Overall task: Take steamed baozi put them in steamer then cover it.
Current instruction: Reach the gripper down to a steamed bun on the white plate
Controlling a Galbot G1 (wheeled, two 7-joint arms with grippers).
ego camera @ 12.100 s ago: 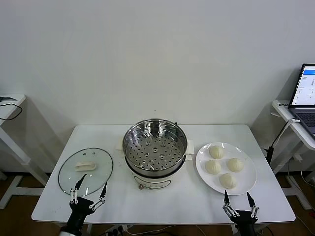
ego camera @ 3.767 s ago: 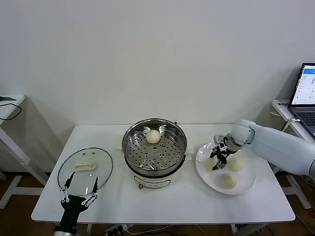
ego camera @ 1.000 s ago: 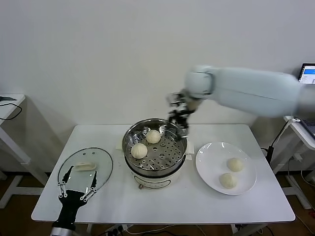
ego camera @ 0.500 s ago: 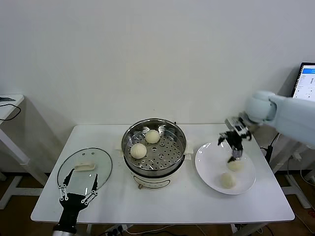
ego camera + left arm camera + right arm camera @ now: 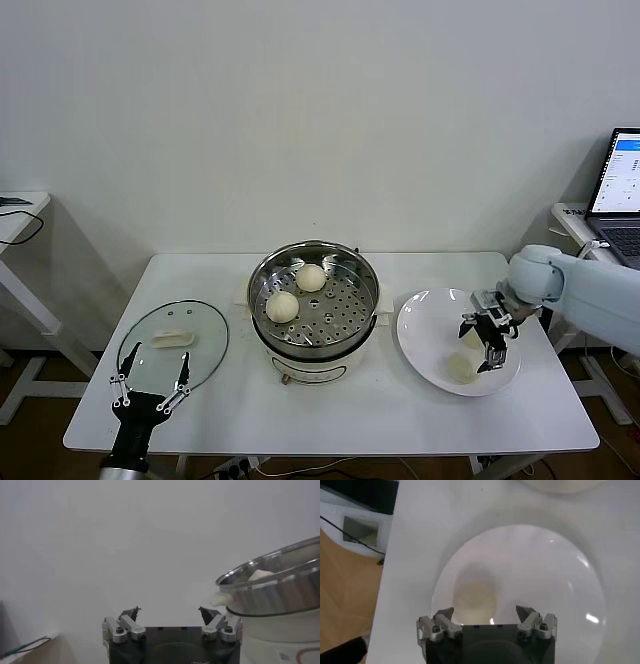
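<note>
The steamer (image 5: 315, 300) stands mid-table with two baozi inside it, one at the back (image 5: 311, 277) and one at the left (image 5: 282, 306). Two more baozi lie on the white plate (image 5: 425, 335): one at its front (image 5: 461, 368), the other (image 5: 471, 339) partly hidden under my right gripper (image 5: 488, 341). That gripper hovers open low over the plate; in the right wrist view a baozi (image 5: 475, 595) lies just ahead of the right gripper (image 5: 485, 614), not between the jaws. The cover (image 5: 173, 345) lies flat at the left, with my open left gripper (image 5: 150, 385) at its near edge.
In the left wrist view the left gripper (image 5: 170, 615) is empty, with the steamer (image 5: 280, 590) off to one side. A laptop (image 5: 620, 190) sits on a side table at the right. The plate lies close to the table's right edge (image 5: 395, 570).
My right gripper left the steamer, swung to the plate and has come lower and nearer over the plate's baozi. The left gripper has barely shifted by the cover.
</note>
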